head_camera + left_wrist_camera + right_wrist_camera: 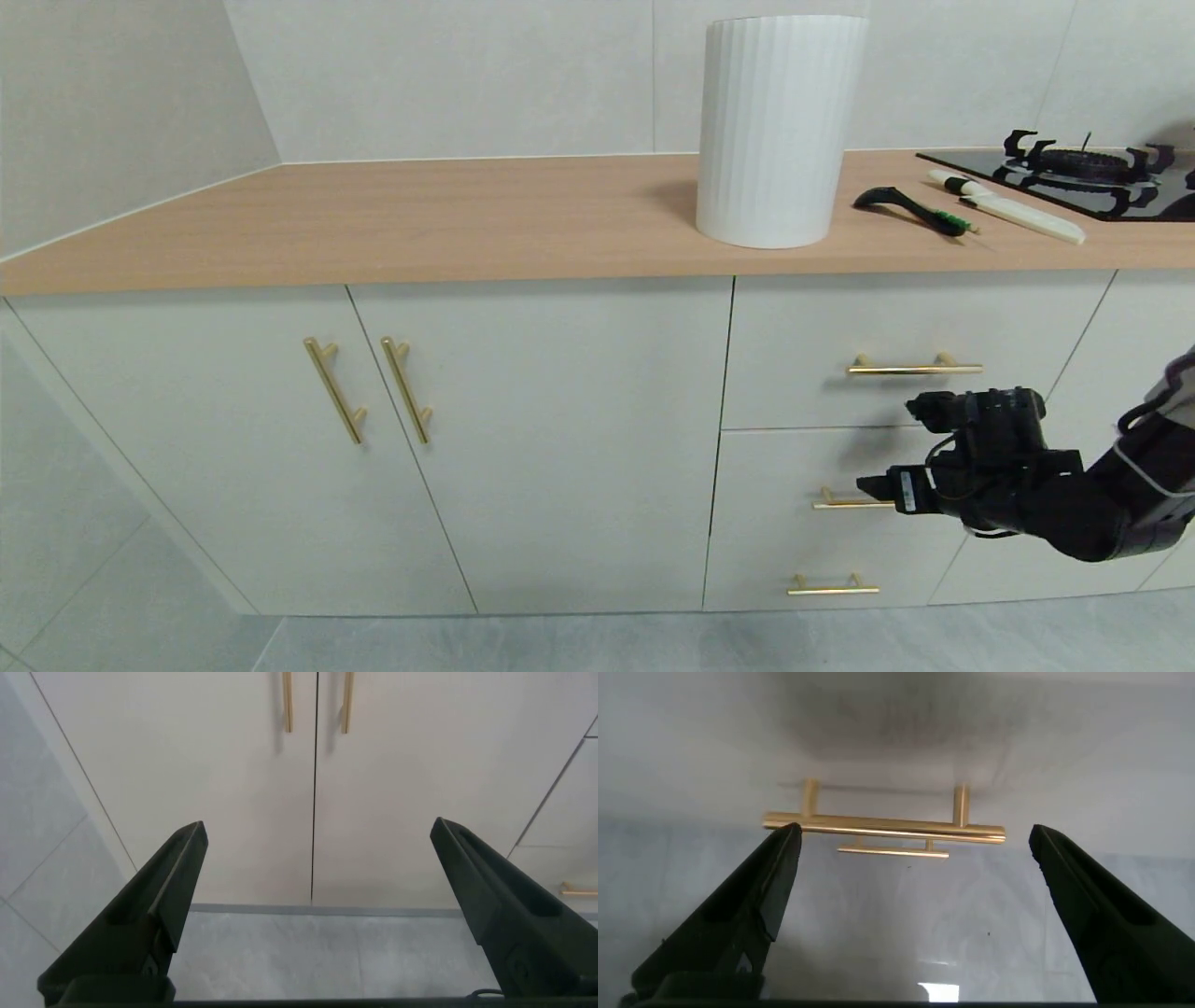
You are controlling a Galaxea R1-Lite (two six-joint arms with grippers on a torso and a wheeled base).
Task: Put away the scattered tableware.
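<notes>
Here, the right gripper hangs with jaws spread wide and empty, just before a gold drawer handle. Well above it, on the countertop, lie the black spoon and white knife, side by side. The left gripper is likewise spread.

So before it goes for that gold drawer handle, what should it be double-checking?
1. Is the right gripper open? ok, its fingers are spread wide.
2. Is the drawer handle lined up? ok, it sits between the fingers in the right wrist view.
3. Are the fingers around the handle? not ok, it lies ahead of the tips.
4. Are the drawers open? not ok, all look shut.
5. Is the tableware in sight? ok, a black utensil and a white knife lie on the countertop.
6. Is the left gripper free? ok, open and empty, facing the cabinet doors.
</notes>
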